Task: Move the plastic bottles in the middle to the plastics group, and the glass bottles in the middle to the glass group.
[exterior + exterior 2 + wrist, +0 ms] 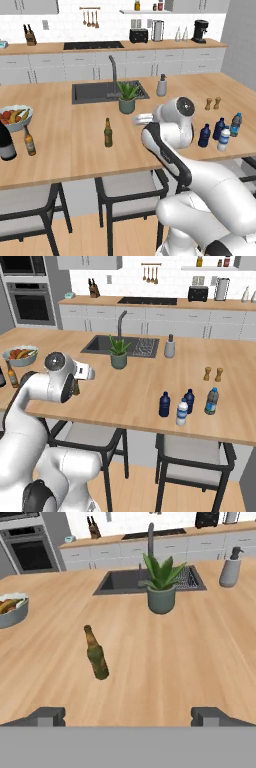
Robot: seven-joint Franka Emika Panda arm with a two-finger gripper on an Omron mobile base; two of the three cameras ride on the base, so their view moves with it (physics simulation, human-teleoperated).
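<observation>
Left base view: the slim olive-green glass beer bottle (108, 132) is standing upright at frame centre on the wooden island counter (65, 150). The large dark wine bottle (6, 141) and small amber-brown bottle (29, 141) are waiting at the left edge; the plastic bottles are clustering at the right.

Right base view: the squat dark blue plastic bottle (164, 404) and clear blue-capped plastic bottle (182, 412) are standing lower right of centre.

Hand view: the gripper (128, 716) is facing the beer bottle with its jaws fully spread and gripping nothing. Risk: a fingertip striking the tall neck would likely topple the bottle.
</observation>
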